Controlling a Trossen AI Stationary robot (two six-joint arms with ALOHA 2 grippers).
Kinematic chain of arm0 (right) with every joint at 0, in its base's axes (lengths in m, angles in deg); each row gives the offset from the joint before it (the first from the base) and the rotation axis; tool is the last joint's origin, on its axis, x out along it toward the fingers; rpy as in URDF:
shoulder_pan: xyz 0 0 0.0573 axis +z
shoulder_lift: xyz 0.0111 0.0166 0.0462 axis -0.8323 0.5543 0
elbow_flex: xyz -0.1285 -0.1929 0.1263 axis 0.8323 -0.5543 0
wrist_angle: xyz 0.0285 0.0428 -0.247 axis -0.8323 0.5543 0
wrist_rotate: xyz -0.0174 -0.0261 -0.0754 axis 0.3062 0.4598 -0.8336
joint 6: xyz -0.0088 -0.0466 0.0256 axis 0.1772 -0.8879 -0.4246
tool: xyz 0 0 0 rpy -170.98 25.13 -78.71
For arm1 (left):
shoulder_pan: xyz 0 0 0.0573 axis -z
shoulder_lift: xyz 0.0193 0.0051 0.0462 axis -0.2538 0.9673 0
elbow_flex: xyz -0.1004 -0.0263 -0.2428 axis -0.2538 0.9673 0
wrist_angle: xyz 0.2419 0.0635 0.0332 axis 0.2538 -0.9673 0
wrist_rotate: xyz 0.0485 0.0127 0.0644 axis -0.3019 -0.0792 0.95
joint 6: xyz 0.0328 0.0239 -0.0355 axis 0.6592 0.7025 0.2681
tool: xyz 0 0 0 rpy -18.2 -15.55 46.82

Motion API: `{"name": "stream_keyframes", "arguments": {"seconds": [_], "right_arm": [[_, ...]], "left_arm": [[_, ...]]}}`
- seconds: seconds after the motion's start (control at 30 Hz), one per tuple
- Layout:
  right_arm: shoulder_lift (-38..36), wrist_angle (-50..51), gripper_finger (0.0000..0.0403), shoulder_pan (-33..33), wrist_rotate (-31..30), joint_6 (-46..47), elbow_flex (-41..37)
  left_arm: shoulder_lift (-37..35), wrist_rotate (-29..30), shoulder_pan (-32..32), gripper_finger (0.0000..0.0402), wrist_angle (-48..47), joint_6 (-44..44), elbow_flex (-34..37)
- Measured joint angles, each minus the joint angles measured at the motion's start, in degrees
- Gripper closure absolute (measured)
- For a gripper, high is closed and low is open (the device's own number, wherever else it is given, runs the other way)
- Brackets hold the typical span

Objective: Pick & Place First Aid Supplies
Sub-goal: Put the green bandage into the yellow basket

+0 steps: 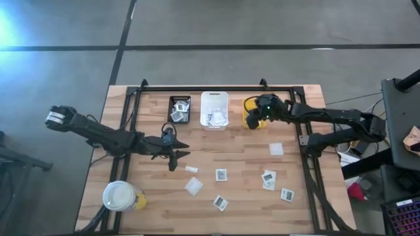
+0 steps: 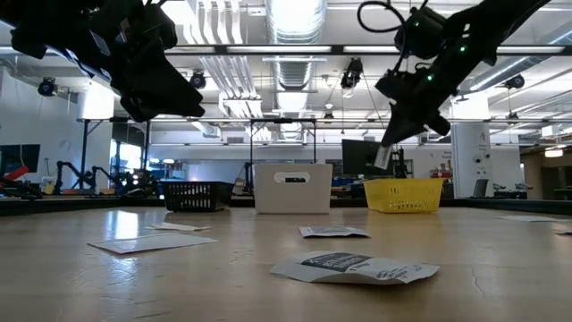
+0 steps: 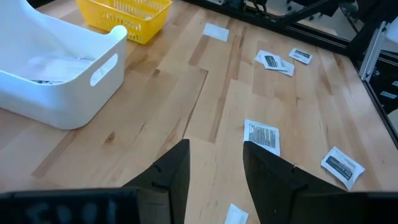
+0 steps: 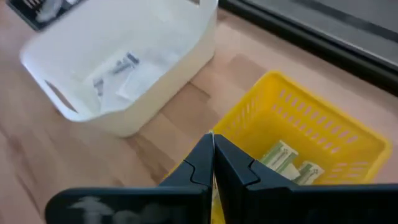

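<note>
Several flat white packets (image 1: 221, 174) lie loose on the wooden table's near right part, some with dark printed patches (image 3: 262, 135). My left gripper (image 1: 178, 149) hovers open left of the table's middle, above bare wood (image 3: 214, 162). My right gripper (image 1: 252, 117) hangs shut above the near left corner of the yellow bin (image 4: 311, 137). A thin pale strip (image 2: 382, 158) shows below its fingertips. Pale yellow-green strips (image 4: 283, 155) lie inside that bin. My right gripper pinches a thin pale strip between its two shut fingers; in the right wrist view only the strip's edge (image 4: 212, 186) shows in the seam between them. The fingers slant down from the table's right. The strip hangs below them, clear of the bin.
Along the far edge stand a black bin (image 1: 179, 108), a white bin (image 1: 214, 108) holding packets, and the yellow bin (image 1: 251, 121). A white-lidded cup (image 1: 120, 195) stands at the near left corner. A black frame (image 1: 216, 88) borders the table.
</note>
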Motion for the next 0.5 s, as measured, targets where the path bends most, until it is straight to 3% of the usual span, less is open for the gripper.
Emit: {"name": "stream_keyframes", "arguments": {"seconds": [0.3,0.5], "right_arm": [[6.8,0.2,0.0394,0.0,-0.3,-2.3,0.0],[9.6,5.8,0.0389,0.0,-0.3,-2.3,0.8]], "left_arm": [[0.0,0.0,0.0,0.0259,0.0,-0.9,0.0],[0.0,0.0,0.0,0.0259,0.0,-1.0,0.0]]}}
